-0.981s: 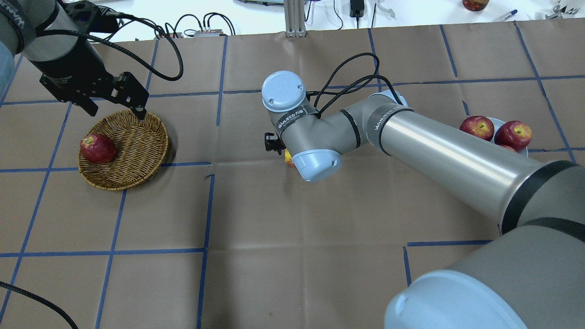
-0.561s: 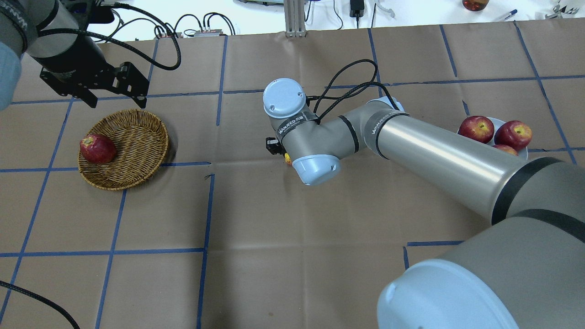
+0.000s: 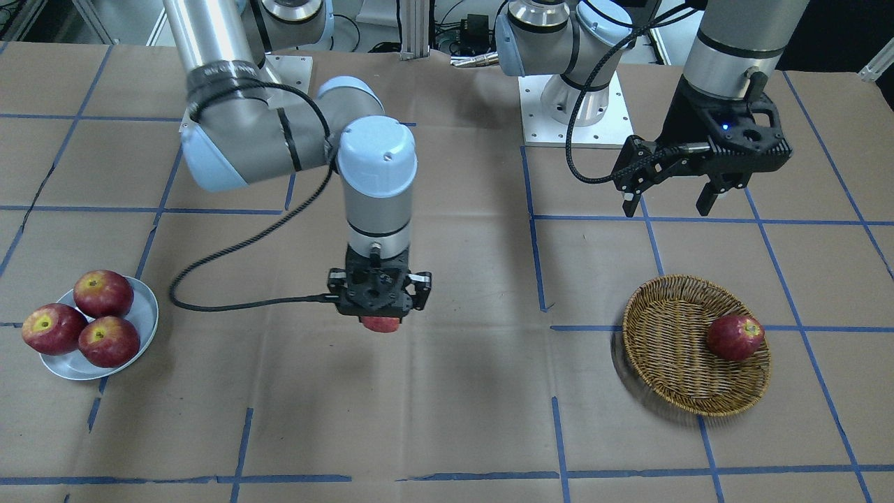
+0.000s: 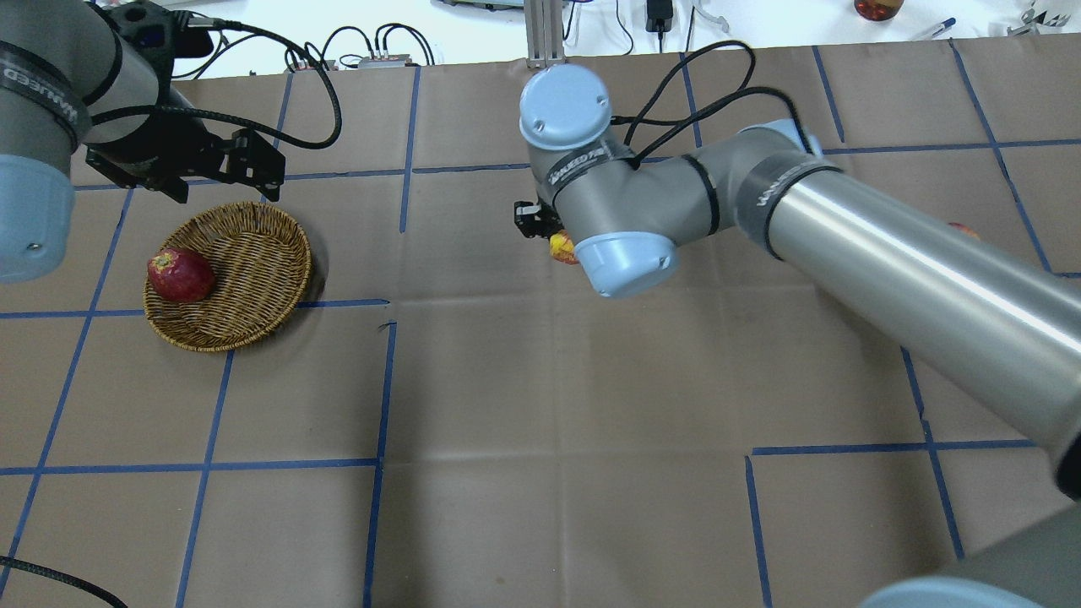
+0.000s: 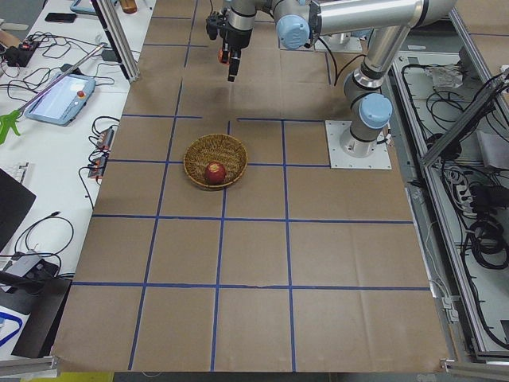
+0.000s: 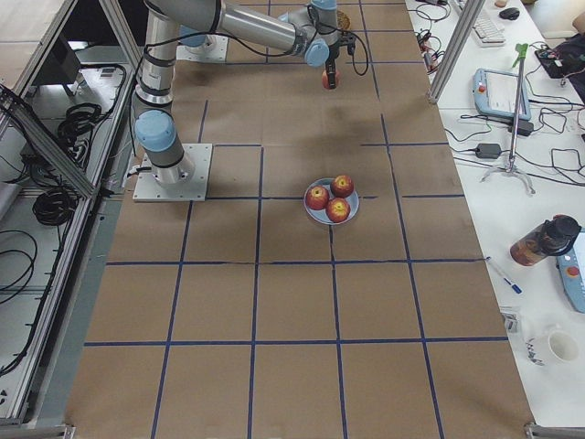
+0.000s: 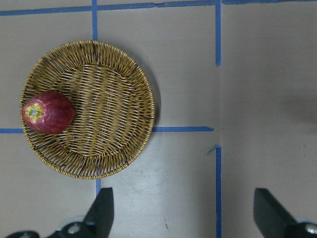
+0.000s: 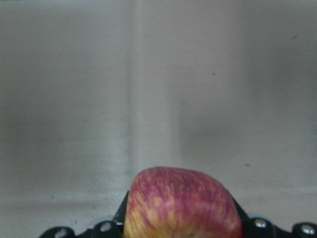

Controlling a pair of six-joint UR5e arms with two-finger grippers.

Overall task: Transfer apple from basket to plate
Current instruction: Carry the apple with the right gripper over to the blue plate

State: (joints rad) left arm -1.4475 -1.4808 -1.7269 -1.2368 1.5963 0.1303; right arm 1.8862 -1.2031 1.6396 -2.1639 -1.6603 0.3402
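Right pincer (image 3: pixel 380 318) has carried the apple (image 3: pixel 380 325) toward the worktop's (image 3: pixel 454 419) right edge, clenched on it above the middle (plate (image 3: pixel 66 370) well apart); left pincer (image 3: pixel 667 208) hangs released near the basket (image 3: pixel 688 405), toward the left edge.

The apple (image 3: pixel 380 325) is hanging, seemingly clear of the table (image 3: pixel 454 419), between the basket (image 3: pixel 662 342) at left and the plate (image 3: pixel 145 316) at right.

You had brown paper (image 3: pixel 447 419) crossed with blue tape lines (image 4: pixel 287 464) covering the table. Three red apples (image 3: pixel 105 339) sat touching in a cluster, and one darker red apple (image 3: pixel 735 337) lay well apart from them. Your pendant tablet (image 5: pixel 60 94) and bottle (image 6: pixel 547 240) rested on the side benches.
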